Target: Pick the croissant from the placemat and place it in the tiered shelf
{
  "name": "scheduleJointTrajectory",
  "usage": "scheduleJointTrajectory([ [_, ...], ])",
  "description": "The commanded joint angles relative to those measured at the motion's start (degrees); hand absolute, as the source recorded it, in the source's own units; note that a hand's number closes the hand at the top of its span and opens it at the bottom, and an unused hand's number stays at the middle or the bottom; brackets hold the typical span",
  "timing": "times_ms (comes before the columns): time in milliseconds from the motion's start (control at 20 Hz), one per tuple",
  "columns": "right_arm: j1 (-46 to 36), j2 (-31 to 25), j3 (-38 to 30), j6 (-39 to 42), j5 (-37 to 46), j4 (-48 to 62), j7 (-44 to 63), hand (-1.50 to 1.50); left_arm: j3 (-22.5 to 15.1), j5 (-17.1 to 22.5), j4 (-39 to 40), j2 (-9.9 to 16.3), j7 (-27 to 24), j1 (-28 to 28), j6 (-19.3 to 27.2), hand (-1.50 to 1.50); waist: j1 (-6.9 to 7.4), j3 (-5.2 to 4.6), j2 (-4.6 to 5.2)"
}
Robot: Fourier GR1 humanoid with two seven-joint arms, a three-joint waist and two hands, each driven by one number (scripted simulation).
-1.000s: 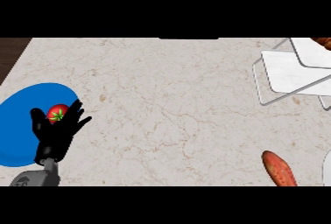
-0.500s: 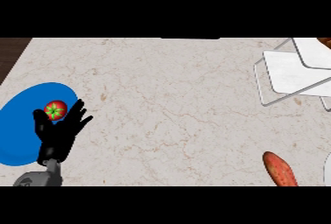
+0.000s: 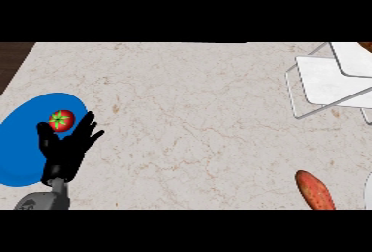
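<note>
Croissant not to be told for certain among the things in view. Nearest, at the lower left edge, a grey forearm (image 3: 42, 201) coming up into the left hand (image 3: 67, 150). At the lower right, well apart from it, an oblong orange-red thing (image 3: 314, 189) lying on the table (image 3: 196, 113), its near end cut by the edge. Black hand held open, fingers straight and spread, thumb out to the left, over the right part of the blue placemat (image 3: 20, 147). Just past the hand, between the thumb's tip and the fingertips, a small round red thing with a green star on top (image 3: 61, 119) — more like a tomato than a pastry — resting on the placemat's far part. Cannot tell whether touched by the fingers; not wrapped by them. Farther off, pale marbled table running across to the right. At the far right, well apart from the hand, the white tiered shelf (image 3: 327, 83), flat trays on a thin wire frame. At its top corner, a brown bit (image 3: 366, 47) cut by the edge — too little of it shown to name. No right hand to be seen.
</note>
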Motion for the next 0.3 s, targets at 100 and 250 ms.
scheduleJointTrajectory([
  [100, 5.09, -8.04, -4.09, 7.62, -3.25, 4.12, -2.12, -1.5, 0.2, 0.57, 1.13, -0.21, -0.55, 3.13, -1.33, 0.0, -0.03, -0.17, 0.18],
  [250, 7.77, -10.57, -5.4, 12.3, -4.4, 5.67, -3.93, -1.5, 0.72, 0.9, -1.35, 0.85, 2.29, 1.8, -0.91, 0.0, 0.13, -0.06, 0.19],
])
